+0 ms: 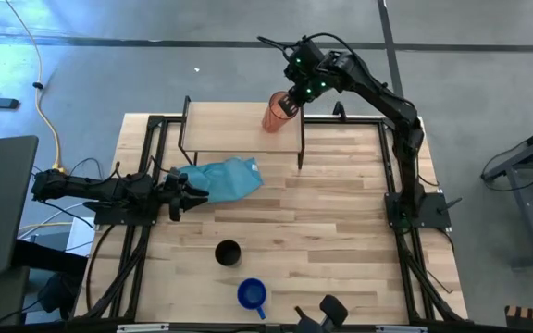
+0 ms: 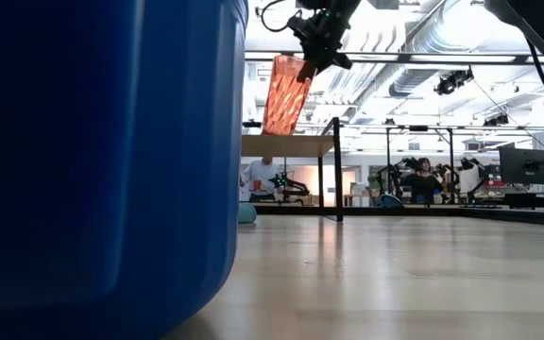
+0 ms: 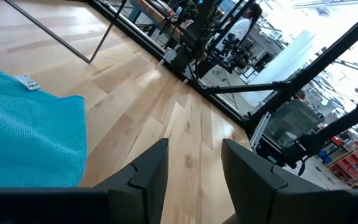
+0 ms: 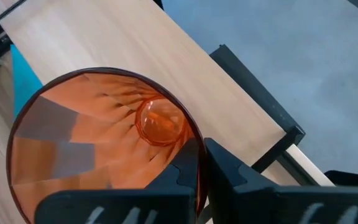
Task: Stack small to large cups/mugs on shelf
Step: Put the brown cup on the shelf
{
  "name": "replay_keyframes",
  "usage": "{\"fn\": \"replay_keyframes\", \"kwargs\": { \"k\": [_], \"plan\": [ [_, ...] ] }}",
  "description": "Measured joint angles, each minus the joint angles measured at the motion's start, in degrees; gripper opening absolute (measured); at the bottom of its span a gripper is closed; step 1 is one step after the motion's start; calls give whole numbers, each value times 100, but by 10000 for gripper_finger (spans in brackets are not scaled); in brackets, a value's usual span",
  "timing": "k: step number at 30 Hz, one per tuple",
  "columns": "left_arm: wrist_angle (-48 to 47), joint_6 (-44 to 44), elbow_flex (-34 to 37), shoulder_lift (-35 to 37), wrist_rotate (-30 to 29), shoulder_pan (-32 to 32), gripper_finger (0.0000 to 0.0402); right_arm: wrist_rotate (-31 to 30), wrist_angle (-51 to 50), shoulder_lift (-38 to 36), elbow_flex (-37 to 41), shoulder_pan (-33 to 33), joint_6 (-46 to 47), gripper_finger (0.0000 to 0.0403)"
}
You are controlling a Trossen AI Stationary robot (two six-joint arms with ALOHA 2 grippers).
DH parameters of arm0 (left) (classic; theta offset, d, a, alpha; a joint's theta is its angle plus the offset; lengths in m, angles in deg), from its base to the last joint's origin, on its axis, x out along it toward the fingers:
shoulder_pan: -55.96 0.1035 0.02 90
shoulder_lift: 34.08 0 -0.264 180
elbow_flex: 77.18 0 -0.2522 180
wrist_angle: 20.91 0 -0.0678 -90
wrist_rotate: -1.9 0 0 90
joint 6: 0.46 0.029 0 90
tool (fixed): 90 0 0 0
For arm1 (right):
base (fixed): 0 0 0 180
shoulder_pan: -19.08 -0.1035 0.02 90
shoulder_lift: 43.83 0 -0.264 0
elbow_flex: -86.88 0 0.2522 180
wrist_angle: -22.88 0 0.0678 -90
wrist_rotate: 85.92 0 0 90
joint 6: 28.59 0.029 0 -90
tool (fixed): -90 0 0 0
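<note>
In the overhead view the right gripper (image 1: pixel 291 102) sits in the upper middle of the frame, pinching the rim of the red-orange tumbler (image 1: pixel 276 113) at the right end of the shelf (image 1: pixel 220 129). The low view shows that tumbler (image 2: pixel 284 94) tilted, its base just at the shelf's wooden top (image 2: pixel 286 145); whether it touches the wood cannot be told from here. From the right wrist camera, one dark finger (image 4: pixel 179 177) lies inside the tumbler's rim (image 4: pixel 101 146) and the other outside, clamped on the wall, with the shelf board (image 4: pixel 166 68) running behind. The left gripper (image 1: pixel 188 196) rests at the left-centre of the overhead frame, its fingertips at the edge of the teal cloth (image 1: pixel 228 178), which lies on the table (image 1: pixel 340 222) just below the shelf. Its wrist camera shows its fingers (image 3: pixel 148 171) spread apart with nothing between them and the cloth (image 3: pixel 27 134) at lower left. The black cup (image 1: pixel 228 252) stands in the lower middle of the tabletop, and the blue mug (image 1: pixel 252 295) sits just below it near the bottom edge; that mug (image 2: pixel 102 161) fills the left half of the low view.
</note>
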Motion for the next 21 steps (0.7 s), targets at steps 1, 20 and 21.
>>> {"fn": "replay_keyframes", "kwargs": {
  "k": [1, 20, 21],
  "plan": [
    [1, 0, 0, 0, 0, 0, 138, 0, 0, 0, 0, 0, 0, 0],
    [-2, -1, 0, 0, 2, 2, 138, -52, -249, -112, -15, 64, 151, 0],
    [-3, 0, 0, 0, 2, 0, 138, -53, -243, -132, -15, 78, 151, 0]
  ]
}}
